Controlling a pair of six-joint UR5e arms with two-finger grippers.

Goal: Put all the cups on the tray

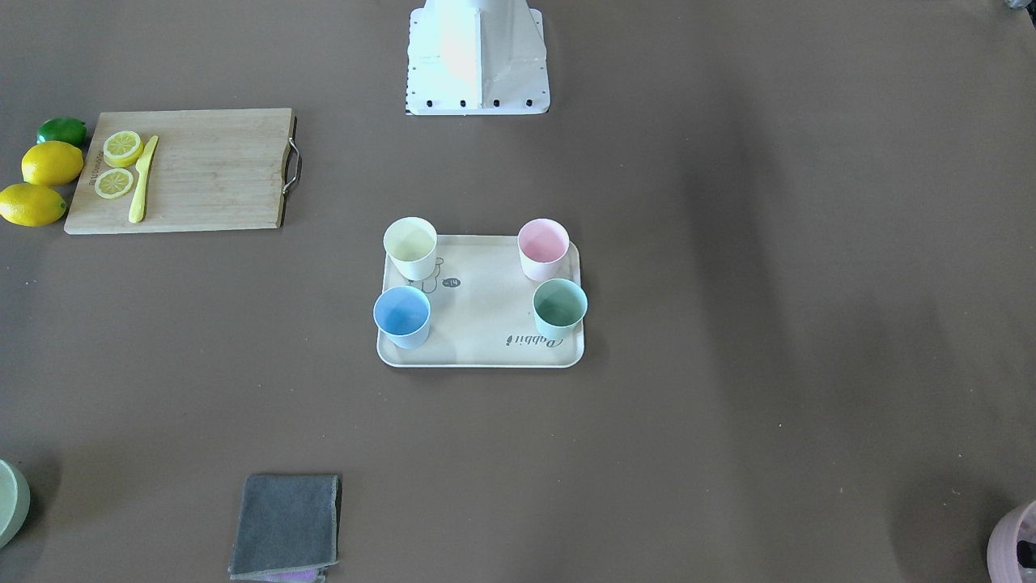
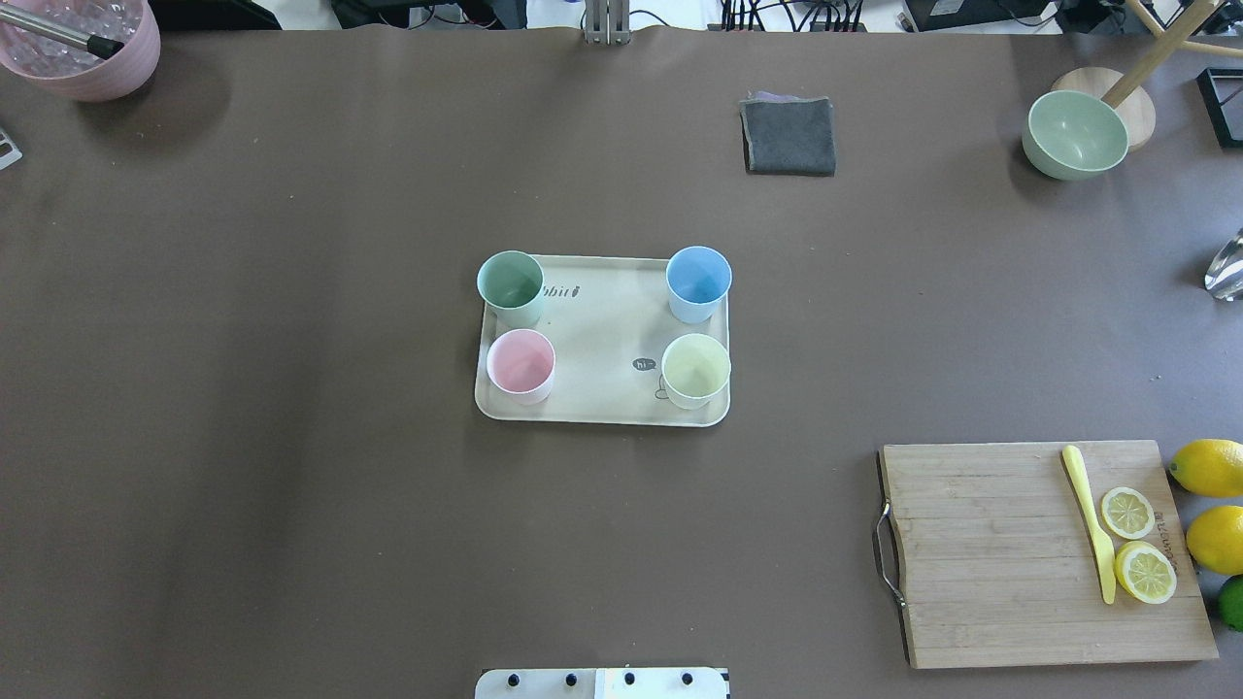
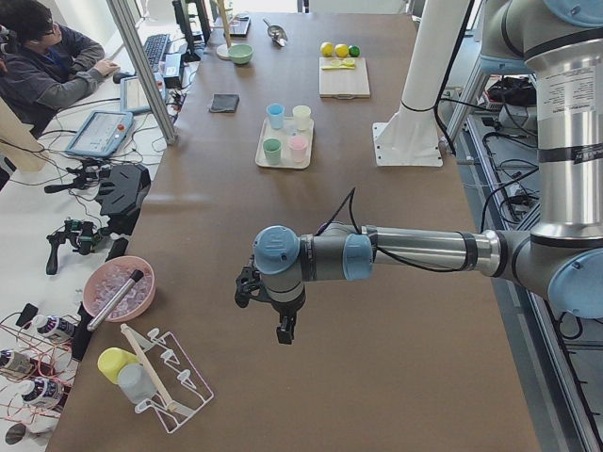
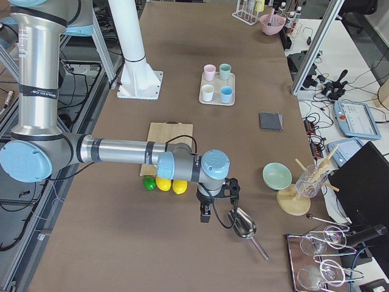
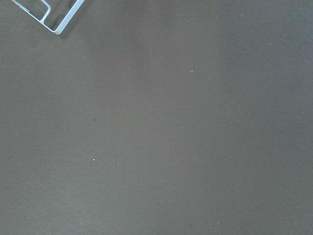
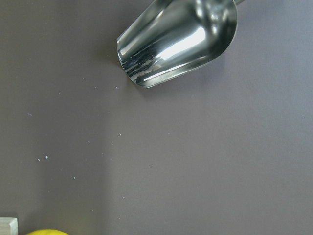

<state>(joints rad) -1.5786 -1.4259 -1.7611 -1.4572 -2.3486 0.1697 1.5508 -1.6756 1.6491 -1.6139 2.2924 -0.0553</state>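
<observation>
Cream tray [image 2: 602, 320] lettering part-hidden behind green cup [image 2: 510, 286], pink bowl [image 1: 1012, 544] cropped

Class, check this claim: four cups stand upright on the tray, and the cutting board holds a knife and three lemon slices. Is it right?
No: the cutting board holds a knife and two lemon slices, not three; the overhead view shows it. Four cups do stand upright on the tray.
</observation>
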